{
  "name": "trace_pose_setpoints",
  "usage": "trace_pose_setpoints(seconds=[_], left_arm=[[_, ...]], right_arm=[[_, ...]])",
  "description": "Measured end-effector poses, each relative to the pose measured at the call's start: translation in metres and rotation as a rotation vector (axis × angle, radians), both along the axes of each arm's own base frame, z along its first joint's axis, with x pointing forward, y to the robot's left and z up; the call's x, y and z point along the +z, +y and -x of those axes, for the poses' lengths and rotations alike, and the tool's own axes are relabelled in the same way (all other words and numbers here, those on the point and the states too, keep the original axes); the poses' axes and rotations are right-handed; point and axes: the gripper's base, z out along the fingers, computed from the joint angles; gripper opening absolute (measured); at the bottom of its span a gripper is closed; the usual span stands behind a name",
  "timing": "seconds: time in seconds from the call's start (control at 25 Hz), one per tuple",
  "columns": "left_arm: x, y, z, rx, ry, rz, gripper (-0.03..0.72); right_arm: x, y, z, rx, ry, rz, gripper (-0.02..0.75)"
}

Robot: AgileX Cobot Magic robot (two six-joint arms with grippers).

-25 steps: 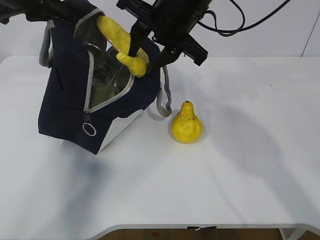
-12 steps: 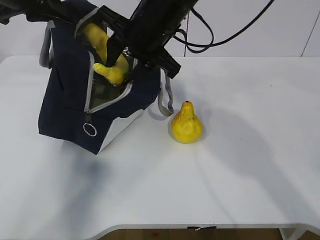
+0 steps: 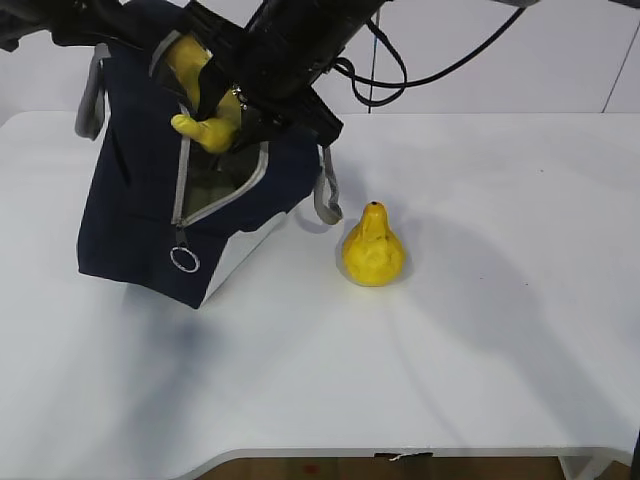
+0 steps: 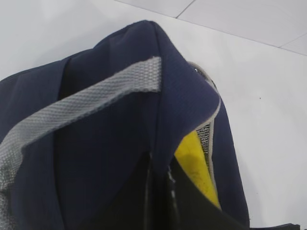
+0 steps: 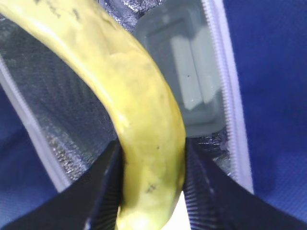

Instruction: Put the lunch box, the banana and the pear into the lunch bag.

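The navy lunch bag (image 3: 130, 220) stands open at the left, with its silver lining showing. My right gripper (image 3: 225, 100) is shut on the yellow banana (image 3: 198, 85) and holds it in the bag's mouth. In the right wrist view the banana (image 5: 144, 120) sits between the fingers (image 5: 103, 187), above the sage-lidded lunch box (image 5: 192, 72) lying inside the bag. My left gripper (image 4: 160, 191) is shut on the bag's top edge (image 4: 158, 96) and holds it up; the banana (image 4: 194, 158) shows just behind it. The pear (image 3: 373, 250) stands upright on the table to the right of the bag.
The bag's grey handle loop (image 3: 327, 195) hangs down between bag and pear. The ring pull (image 3: 184, 260) dangles at the zipper's low end. The white table (image 3: 480, 330) stretches to the right and front. Black cables (image 3: 440, 70) trail behind the right arm.
My right gripper has moved left and down with the banana, from above the bag's right edge into its open mouth. The pear and the bag have stayed put.
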Motion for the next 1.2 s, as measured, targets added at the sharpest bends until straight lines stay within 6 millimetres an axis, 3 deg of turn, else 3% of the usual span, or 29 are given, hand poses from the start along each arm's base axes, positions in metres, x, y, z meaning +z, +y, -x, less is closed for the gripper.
trace_pose_setpoints(seconds=[0.32, 0.6, 0.72, 0.92, 1.2], left_arm=[[0.000, 0.000, 0.000, -0.002, 0.003, 0.000, -0.006], [0.000, 0.000, 0.000, -0.002, 0.003, 0.000, -0.006], [0.000, 0.000, 0.000, -0.002, 0.003, 0.000, -0.006], [0.000, 0.000, 0.000, -0.004, 0.005, 0.000, -0.006], [0.000, 0.000, 0.001, -0.005, 0.006, -0.001, -0.006]], right_arm=[[-0.017, -0.002, -0.002, 0.032, 0.026, 0.097, 0.297], [-0.018, -0.002, -0.004, 0.075, -0.016, 0.120, 0.311], [-0.018, -0.002, -0.004, 0.096, -0.039, 0.129, 0.343], [-0.017, -0.002, -0.005, 0.126, -0.070, 0.138, 0.465], [-0.017, -0.002, -0.005, 0.145, -0.082, 0.144, 0.496]])
